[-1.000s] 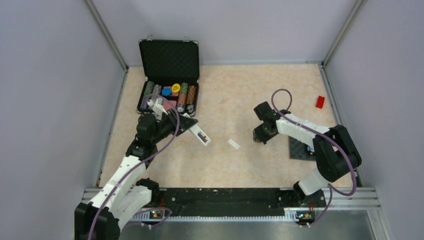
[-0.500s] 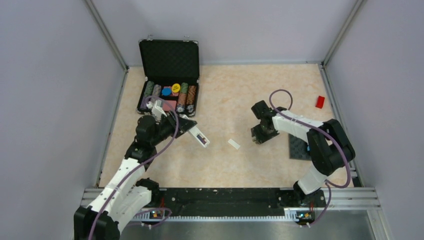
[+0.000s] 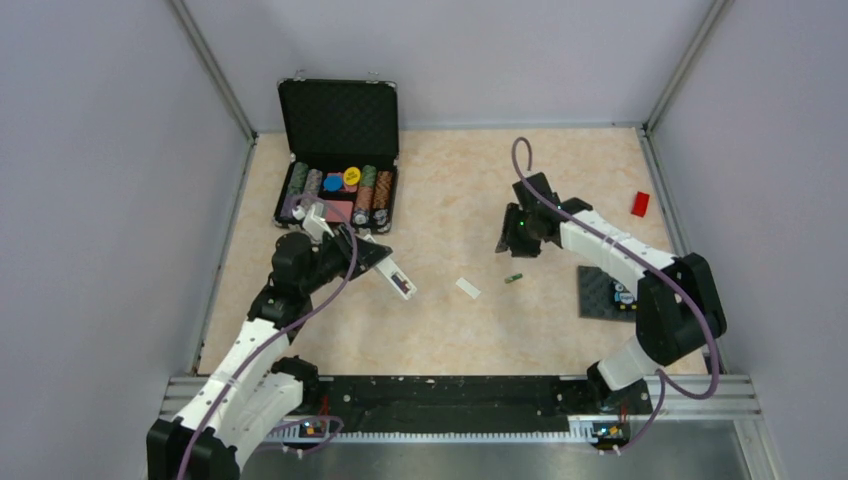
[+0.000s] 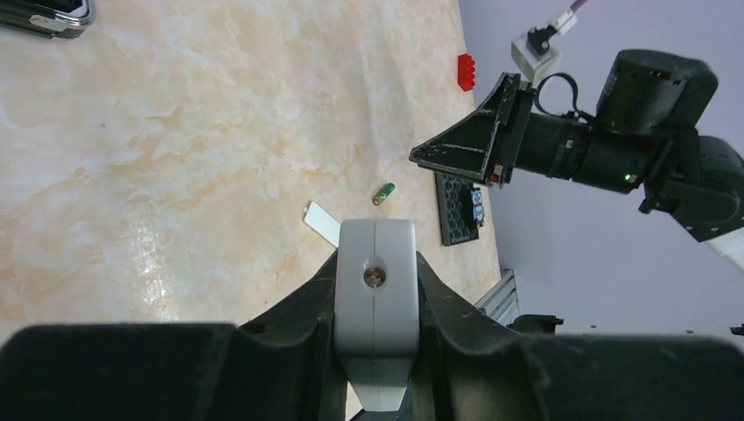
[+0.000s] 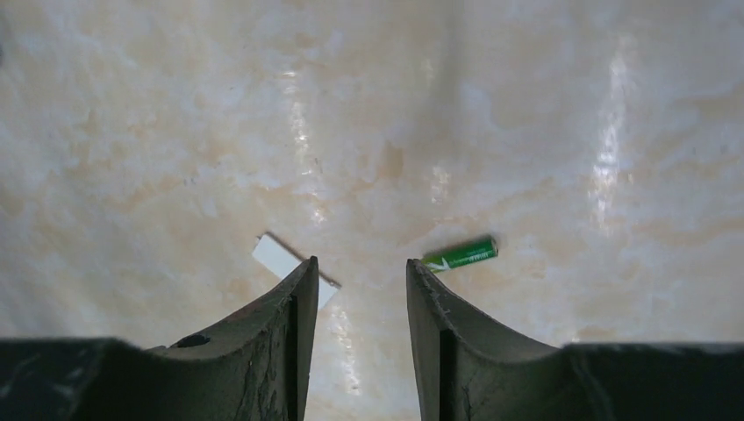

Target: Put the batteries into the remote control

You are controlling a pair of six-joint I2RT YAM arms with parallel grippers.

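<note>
Left tool [image 3: 378, 259] pinching one end of the slim white bar-shaped remote control [image 3: 399, 278]. The remote juts past the fingertips toward mid-surface, dark recess upward; what lies in the recess is too small to tell. Left arm rises from its base at the near left, elbow bent, wrist close to the front of the open black hard case of coloured chips [image 3: 338, 150].

Right tool [image 5: 361, 272] spread, nothing between its fingers, pointing down at the surface from above. Right arm folds up from the near right base, forearm stretched leftward toward the middle.

Small green cylindrical battery [image 5: 460, 255] lies flat on the surface, loose, just past the tip of one right finger. Short flat white cover plate [image 5: 279, 259] lies near it, partly hidden behind the other finger. From above, battery and plate sit between the two tools, apart from each other. Second battery not made out.

Beige marbled surface [image 3: 450, 340]. Dark ribbed square mat [image 3: 597, 296] under the right forearm. Small red block [image 3: 640, 203] near the right edge. Plain pale lilac walls [image 3: 520, 55] on three sides, metal rails at the corners.
</note>
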